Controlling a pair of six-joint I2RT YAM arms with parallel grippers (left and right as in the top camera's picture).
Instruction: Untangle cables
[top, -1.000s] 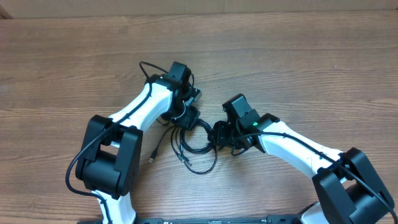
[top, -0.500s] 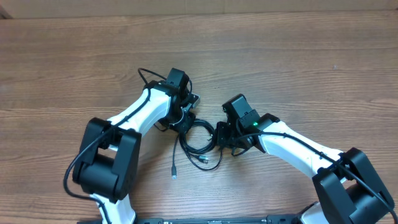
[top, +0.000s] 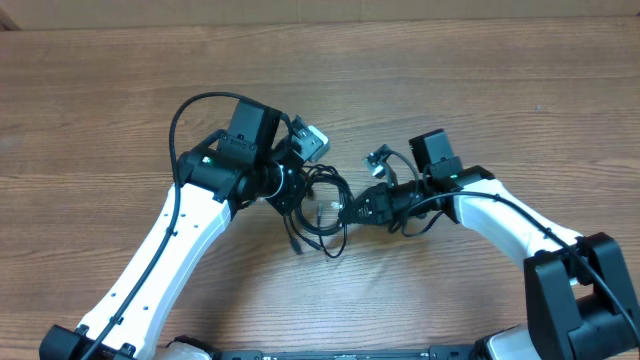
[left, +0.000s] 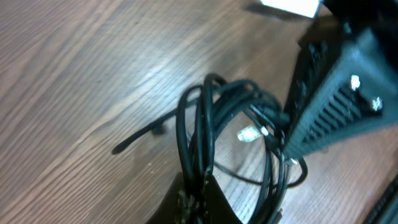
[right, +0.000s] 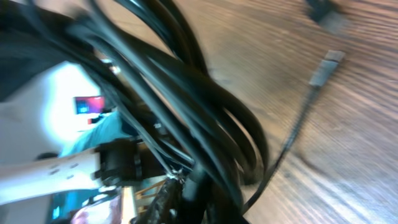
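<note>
The cables (top: 326, 214) are a bunch of black loops held between my two grippers at the middle of the table. On the bunch's left side, my left gripper (top: 297, 188) is shut on several strands. My right gripper (top: 358, 208) is shut on the right side. In the left wrist view the loops (left: 211, 118) rise from my closed left gripper (left: 202, 196), and a clear plug (left: 249, 133) hangs inside them. The right wrist view is blurred: thick strands (right: 205, 106) run out of my right gripper (right: 193, 190), and one plug end (right: 324, 67) lies over the wood.
The wooden table (top: 480, 90) stretches all round, with its far edge along the top of the overhead view. A loose cable end (top: 296, 243) trails toward the front. The two gripper heads are close together, and the right one (left: 336, 106) fills the right of the left wrist view.
Both grippers have shut on the bunch. The left gripper and the right gripper both rose, raising the loops.
</note>
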